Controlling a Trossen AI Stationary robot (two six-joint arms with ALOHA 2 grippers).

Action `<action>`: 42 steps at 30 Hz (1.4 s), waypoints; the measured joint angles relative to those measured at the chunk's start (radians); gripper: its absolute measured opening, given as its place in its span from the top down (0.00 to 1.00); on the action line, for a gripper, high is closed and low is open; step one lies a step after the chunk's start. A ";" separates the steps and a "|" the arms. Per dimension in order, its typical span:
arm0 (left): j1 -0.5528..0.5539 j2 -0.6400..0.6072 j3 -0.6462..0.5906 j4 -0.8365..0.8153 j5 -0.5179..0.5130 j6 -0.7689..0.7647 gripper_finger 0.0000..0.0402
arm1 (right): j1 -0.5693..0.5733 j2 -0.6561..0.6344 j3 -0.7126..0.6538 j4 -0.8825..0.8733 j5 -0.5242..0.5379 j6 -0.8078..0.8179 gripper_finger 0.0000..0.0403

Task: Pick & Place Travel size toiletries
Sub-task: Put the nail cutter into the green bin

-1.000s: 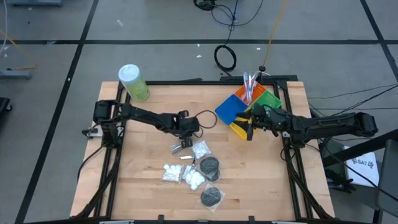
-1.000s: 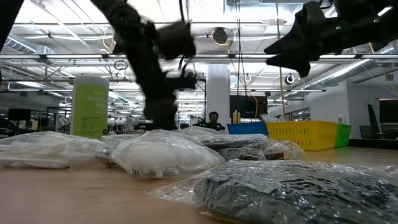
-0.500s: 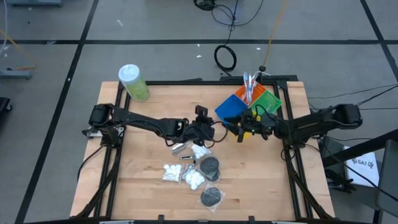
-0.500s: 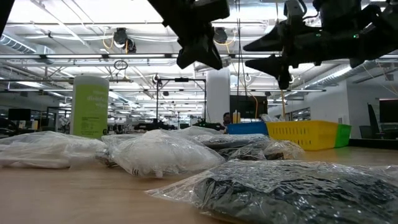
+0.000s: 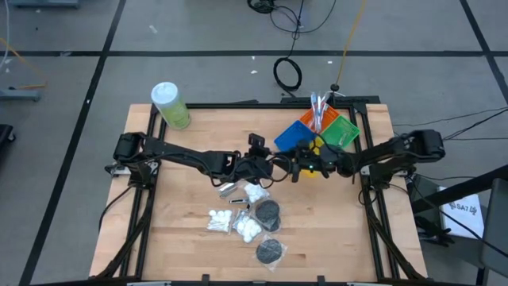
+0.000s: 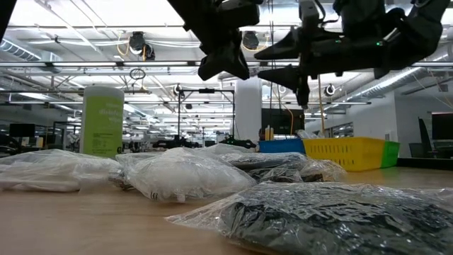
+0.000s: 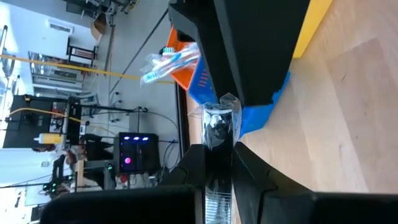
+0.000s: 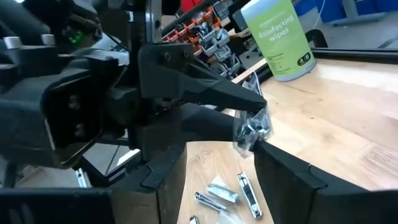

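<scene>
My left gripper (image 5: 268, 165) hangs above the table's middle, shut on a silver nail clipper in clear wrap (image 8: 252, 129). My right gripper (image 5: 292, 168) faces it from the right, open, one finger on each side of the nail clipper's free end (image 7: 217, 121). On the table below lie more silver nail clippers, bags of cotton balls (image 5: 218, 221) and black discs (image 5: 268, 213). Blue-white toothbrushes (image 5: 319, 103) stand in the orange bin (image 5: 309, 125). My left gripper pinches the silver nail clipper between its two fingers (image 7: 196, 163), which lie along it, coming level from the table's left. The nail clipper's wrapped end (image 7: 217, 118) sticks out past the fingertips, lifted clear of the table. My right gripper has one fingertip (image 8: 264, 152) close under the wrap; I cannot tell whether it touches.
Blue (image 5: 292, 139), orange, green (image 5: 343, 129) and yellow (image 6: 347, 152) bins cluster at the table's far right. A big green bottle with a white cap (image 5: 171, 105) stands at the far left corner. Bare wood lies along the near edge and left side.
My left gripper has risen from the nail clippers on the table with one nail clipper in its fingers and has moved toward the table's right, then stopped. My right gripper has travelled left from the bins until its fingers flank the nail clipper.
</scene>
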 joint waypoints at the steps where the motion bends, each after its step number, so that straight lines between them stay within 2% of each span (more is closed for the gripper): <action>1: -0.001 0.000 0.000 -0.001 -0.004 0.000 0.92 | 0.000 0.010 0.008 -0.002 0.003 -0.001 0.57; 6: -0.013 0.000 0.000 0.005 -0.026 0.003 0.92 | -0.007 0.036 0.030 0.000 0.021 -0.005 0.57; 28: -0.044 -0.001 0.001 0.005 -0.012 -0.018 0.92 | -0.020 0.037 0.034 -0.022 0.025 -0.012 0.58; 32: -0.044 -0.001 0.001 0.007 -0.012 -0.018 0.92 | -0.019 0.037 0.034 -0.023 0.022 -0.027 0.66; 37: -0.043 -0.001 0.001 0.008 -0.017 -0.053 0.89 | -0.019 0.037 0.034 -0.006 0.018 -0.068 0.86; 42: -0.044 -0.001 0.001 0.011 -0.017 -0.115 0.84 | -0.020 0.037 0.034 -0.008 -0.001 -0.105 0.87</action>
